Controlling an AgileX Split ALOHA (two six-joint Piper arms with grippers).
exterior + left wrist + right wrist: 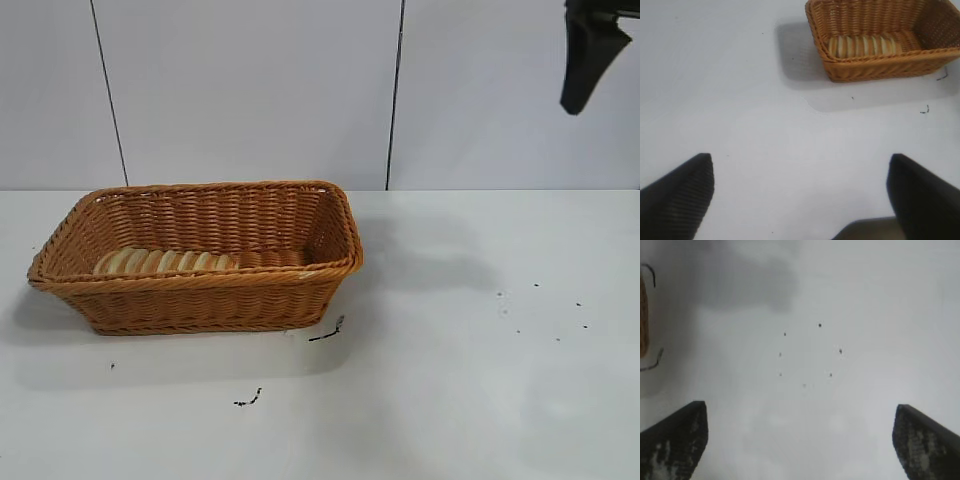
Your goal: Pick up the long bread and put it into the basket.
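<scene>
Item 1, left jaws (800, 192): mine, spread wide with nothing between them, hanging above bare tabletop (740, 100) well apart from the basket. Out of the exterior view altogether.

Item 2, basket (200, 300): wicker, orange-brown, flared sides, braided rim. Sits on the left half of the tabletop, long side toward the exterior camera. Stiff weave; I judge it steady enough not to slide under a light drop.

Item 3, bread (165, 262): long loaf, pale tan with darker crosswise ridges. Lies flat on the basket floor, along the near wall, toward the basket's left end. Only its top shows over the rim from outside; my left wrist view shows more of its length (863, 46). By how things lie, the placing looks done.
Handling, as a judgement: light, with some give, and the ridges should offer grip rather than slip. A hard squeeze would likely dent it. Best hold is across the short width near mid-length, so neither end droops. The near wall crowds one side, so any regrasp would want a descent from straight above.

Item 4, right jaws (800, 440): mine, parted and empty, raised high at the far right (590, 60), over speckled tabletop, well apart from the basket.
</scene>
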